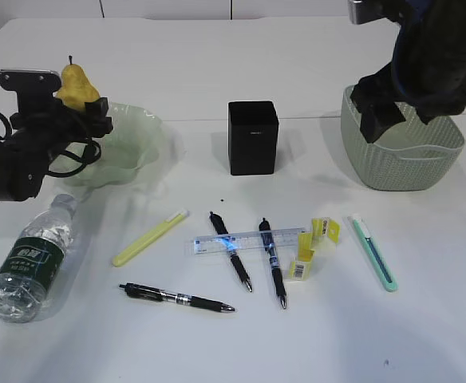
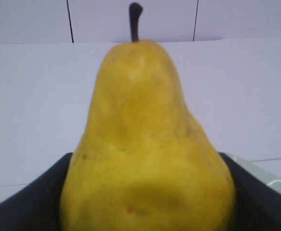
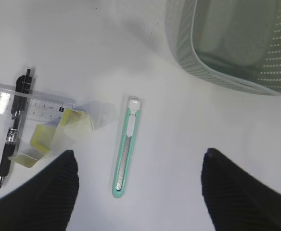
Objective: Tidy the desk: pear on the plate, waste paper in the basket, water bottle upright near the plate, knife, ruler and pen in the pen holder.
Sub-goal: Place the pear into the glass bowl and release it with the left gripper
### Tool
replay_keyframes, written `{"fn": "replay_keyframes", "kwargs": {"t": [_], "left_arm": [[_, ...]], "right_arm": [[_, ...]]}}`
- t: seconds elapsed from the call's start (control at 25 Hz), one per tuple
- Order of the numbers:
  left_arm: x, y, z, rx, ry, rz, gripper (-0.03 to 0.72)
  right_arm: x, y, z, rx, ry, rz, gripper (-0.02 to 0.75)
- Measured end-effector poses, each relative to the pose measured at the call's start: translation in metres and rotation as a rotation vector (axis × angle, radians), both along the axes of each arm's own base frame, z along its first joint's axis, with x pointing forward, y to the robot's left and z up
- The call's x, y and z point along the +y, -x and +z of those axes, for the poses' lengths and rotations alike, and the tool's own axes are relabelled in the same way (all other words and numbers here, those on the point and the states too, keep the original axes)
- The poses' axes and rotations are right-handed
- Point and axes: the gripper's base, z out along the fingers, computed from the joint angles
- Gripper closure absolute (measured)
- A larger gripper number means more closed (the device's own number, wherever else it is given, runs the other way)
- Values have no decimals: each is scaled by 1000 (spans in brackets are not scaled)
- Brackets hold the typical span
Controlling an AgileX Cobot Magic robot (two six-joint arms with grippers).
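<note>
My left gripper is shut on the yellow pear, upright at the left rim of the pale green plate; the pear fills the left wrist view. My right gripper is open and empty, high above the desk in front of the sage-green basket. The right wrist view shows the green knife, the yellow waste paper and the ruler below it. The water bottle lies on its side at the left. The black pen holder stands mid-desk. The ruler, three pens and the knife lie on the desk.
A yellow-green knife or marker lies left of the ruler. One pen lies near the front. The basket's rim shows at the upper right of the right wrist view.
</note>
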Motion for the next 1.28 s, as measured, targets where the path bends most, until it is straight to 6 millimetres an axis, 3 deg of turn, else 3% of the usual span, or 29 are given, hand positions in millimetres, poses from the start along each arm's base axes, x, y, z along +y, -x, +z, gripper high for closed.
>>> {"fn": "replay_keyframes", "kwargs": {"t": [0.44, 1.28], "left_arm": [[-4, 1, -13, 79, -6, -46, 122], [-6, 3, -20, 157, 1, -76, 92]], "right_arm": [[0, 0, 0, 0, -1, -2, 150], [0, 0, 0, 0, -2, -4, 150]]}}
